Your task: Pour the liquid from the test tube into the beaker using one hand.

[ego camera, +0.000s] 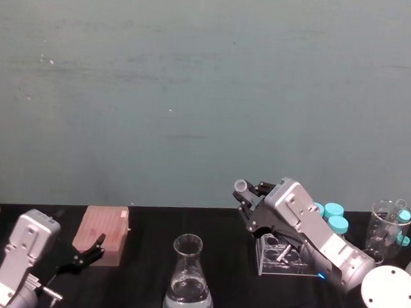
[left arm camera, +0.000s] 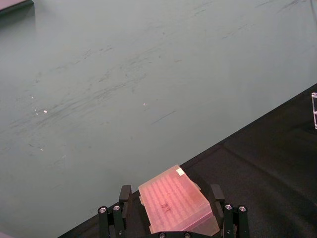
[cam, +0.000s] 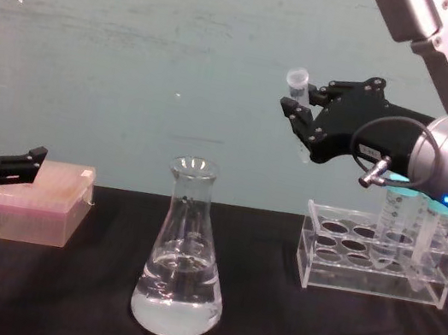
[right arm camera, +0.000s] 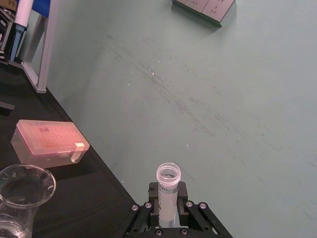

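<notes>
Test tube (right arm camera: 167,181) stands clamped between right gripper's (right arm camera: 168,197) fingers, rim above them; left gripper's (left arm camera: 170,194) fingers apart.

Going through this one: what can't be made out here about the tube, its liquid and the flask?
- Liquid in the tube: too little and too clear to tell.
- Tube's lower part: covered by the right gripper's fingers, chest and right wrist views.
- Tube's print: too small to read, right wrist view.
- Flask base: cut off by the head view's bottom edge.
- Left gripper, by the pink box: cut off by the chest view's left edge.
</notes>
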You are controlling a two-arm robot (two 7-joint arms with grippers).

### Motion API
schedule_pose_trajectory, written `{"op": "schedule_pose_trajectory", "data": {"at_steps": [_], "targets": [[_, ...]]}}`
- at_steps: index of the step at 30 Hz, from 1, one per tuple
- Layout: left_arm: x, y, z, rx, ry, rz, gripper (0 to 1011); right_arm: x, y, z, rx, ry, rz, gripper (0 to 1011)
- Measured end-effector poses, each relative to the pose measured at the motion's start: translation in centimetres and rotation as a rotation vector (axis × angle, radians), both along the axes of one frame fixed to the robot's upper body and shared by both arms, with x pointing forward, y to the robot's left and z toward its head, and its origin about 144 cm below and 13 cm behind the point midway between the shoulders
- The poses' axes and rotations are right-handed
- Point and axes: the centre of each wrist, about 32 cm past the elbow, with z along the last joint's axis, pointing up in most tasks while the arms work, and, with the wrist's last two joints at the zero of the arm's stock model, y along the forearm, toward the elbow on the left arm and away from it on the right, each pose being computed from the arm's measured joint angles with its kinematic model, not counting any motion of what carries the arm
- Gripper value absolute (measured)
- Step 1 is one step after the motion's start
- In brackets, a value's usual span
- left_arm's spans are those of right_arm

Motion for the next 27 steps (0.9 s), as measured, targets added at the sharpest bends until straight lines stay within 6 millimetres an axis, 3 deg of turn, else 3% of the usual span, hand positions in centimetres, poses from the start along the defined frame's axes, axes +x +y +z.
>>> {"op": "schedule_pose_trajectory", "data": {"at_steps": [27], "targets": [[0.0,0.0,0.0,0.000,0.000,0.000,1000,-1.3,1.7,-0.4,-0.087,-0.080,0.077,209]]}}
